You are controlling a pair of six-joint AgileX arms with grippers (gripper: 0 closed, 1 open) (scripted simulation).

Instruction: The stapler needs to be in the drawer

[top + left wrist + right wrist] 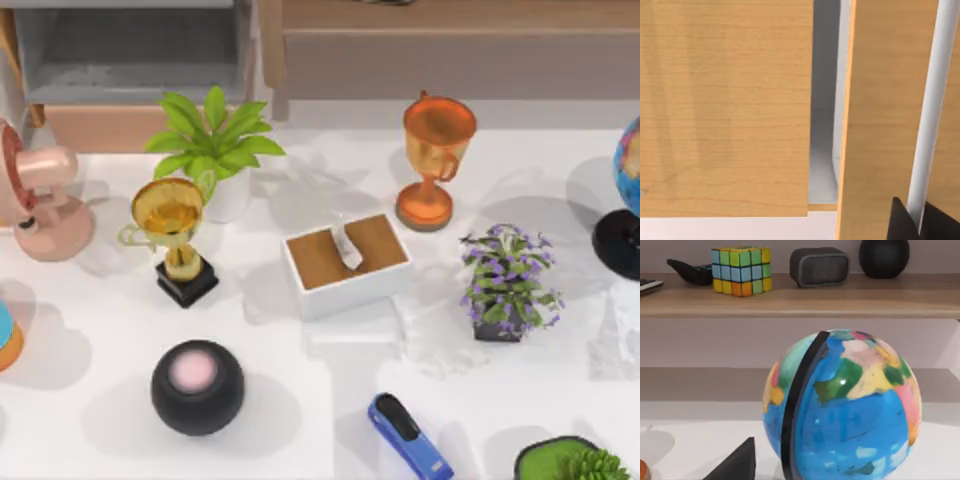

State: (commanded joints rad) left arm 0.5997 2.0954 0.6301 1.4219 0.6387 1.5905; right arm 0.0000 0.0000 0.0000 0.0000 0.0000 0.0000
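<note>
Stapler (409,436) lies on the white table (90,340) at the near edge, right of the black sphere (197,387) (pink top), below the tissue box (347,264); nothing touches it. Drawer (140,75) stands open at the far left corner, grey interior showing. Left gripper (920,220) faces wooden panels close up; right gripper (737,465) sits beside the globe (845,407); whether either is clenched or released, cannot tell.

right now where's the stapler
In the top view the stapler lies near the table's front edge, right of centre, between the black sphere and a green plant.
</note>
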